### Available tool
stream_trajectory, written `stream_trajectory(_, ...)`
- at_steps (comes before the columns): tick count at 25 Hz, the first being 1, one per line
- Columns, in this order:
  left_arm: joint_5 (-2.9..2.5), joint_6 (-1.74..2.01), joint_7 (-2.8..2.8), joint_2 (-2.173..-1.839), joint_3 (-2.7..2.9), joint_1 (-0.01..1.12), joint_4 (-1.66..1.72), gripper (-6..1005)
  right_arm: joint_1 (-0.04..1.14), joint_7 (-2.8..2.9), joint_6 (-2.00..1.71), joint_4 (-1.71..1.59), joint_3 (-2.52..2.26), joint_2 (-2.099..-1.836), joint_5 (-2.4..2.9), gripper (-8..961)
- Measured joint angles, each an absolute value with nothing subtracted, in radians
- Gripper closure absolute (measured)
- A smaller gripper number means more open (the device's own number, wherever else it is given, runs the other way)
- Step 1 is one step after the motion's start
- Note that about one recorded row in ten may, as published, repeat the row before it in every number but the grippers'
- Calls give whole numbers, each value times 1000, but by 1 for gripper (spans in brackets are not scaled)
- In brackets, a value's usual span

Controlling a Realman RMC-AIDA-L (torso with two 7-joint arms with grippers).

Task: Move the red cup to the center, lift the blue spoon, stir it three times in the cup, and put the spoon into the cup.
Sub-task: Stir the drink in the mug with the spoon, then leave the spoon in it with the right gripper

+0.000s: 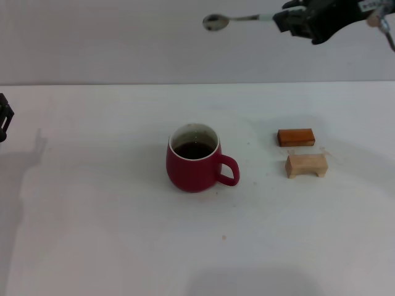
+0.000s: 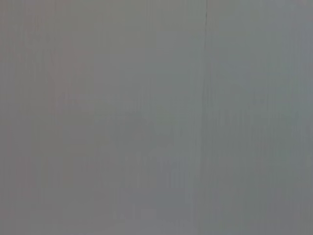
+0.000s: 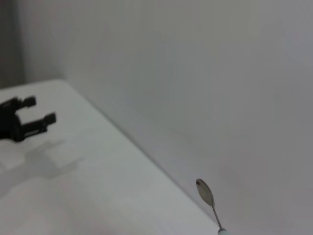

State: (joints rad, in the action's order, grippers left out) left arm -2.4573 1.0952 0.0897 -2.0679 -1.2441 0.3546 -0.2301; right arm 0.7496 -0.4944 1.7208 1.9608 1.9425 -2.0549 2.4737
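Note:
The red cup (image 1: 194, 161) stands in the middle of the white table (image 1: 92, 203), its handle pointing right and dark liquid inside. High above and to the right of it, my right gripper (image 1: 285, 19) is shut on the pale handle of the blue spoon (image 1: 231, 20), which lies level with its silver bowl pointing left. The right wrist view shows the blue spoon (image 3: 208, 198) bowl and neck against the wall. My left gripper (image 1: 4, 117) hovers above the table at the left; the right wrist view shows the left gripper (image 3: 35, 113) with its fingers apart and nothing between them.
A brown wooden block (image 1: 295, 137) and a pale wooden block (image 1: 306, 165) lie to the right of the cup. A grey wall (image 1: 123, 43) rises behind the table. The left wrist view shows only a plain grey surface.

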Motion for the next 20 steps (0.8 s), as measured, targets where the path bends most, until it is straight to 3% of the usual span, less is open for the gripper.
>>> stream_trajectory(7, -2457, 1094, 89, -2068, -1244, 360, -228, 173, 855, -473, 1808, 1829, 1920, -2045, 2511, 820)
stream_trajectory(20, -2457, 1077, 89, -2068, -1244, 380, -221, 173, 1060, -477, 1839, 1514, 1896, -1993, 2519, 819)
